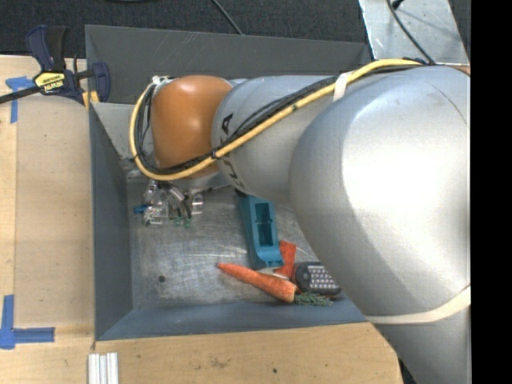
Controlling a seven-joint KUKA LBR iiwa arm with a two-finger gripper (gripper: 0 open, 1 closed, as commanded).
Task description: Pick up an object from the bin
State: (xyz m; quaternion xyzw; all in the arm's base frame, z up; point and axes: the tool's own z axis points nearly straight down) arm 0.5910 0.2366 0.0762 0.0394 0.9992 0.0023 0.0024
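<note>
The gripper (170, 208) is hanging over bare floor at the left of the bin (112, 238), its grip unreadable. The orange carrot (258, 282) is lying crosswise, tip pointing left.

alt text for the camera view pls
The arm's gripper hangs low over the left of the grey metal bin, apart from an orange toy carrot, a blue plastic block and a small dark keypad near the front wall.

Scuffed matt grey metal bin (112, 238), glossy orange plastic carrot (256, 281), smooth blue plastic block (260, 229).
</note>
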